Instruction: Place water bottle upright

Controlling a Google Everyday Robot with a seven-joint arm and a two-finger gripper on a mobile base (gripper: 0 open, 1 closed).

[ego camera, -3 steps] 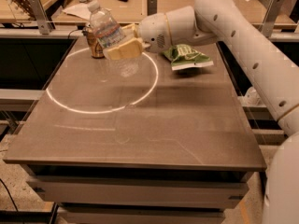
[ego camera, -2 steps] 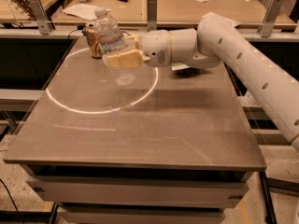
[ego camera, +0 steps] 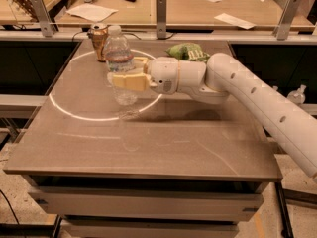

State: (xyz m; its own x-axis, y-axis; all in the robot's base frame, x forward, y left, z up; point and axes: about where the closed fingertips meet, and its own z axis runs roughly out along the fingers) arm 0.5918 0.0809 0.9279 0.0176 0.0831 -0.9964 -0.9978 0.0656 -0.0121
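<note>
Compared with a second ago, the water bottle (ego camera: 119,58) is standing straighter and sitting closer to the table's (ego camera: 173,148) middle. The gripper (ego camera: 127,74) is clamping its midsection, holding it nearly upright inside the white ring (ego camera: 74,114), just in front of the can (ego camera: 99,41). A green bag (ego camera: 186,51) is lying behind the arm (ego camera: 247,90).

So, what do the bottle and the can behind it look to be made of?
Bottle: clear thin plastic, glossy, judging by its see-through ribbed wall; white cap. Can: probably metal, given its coppery sheen and bright rim. The pincer is shut around the bottle's middle.
</note>
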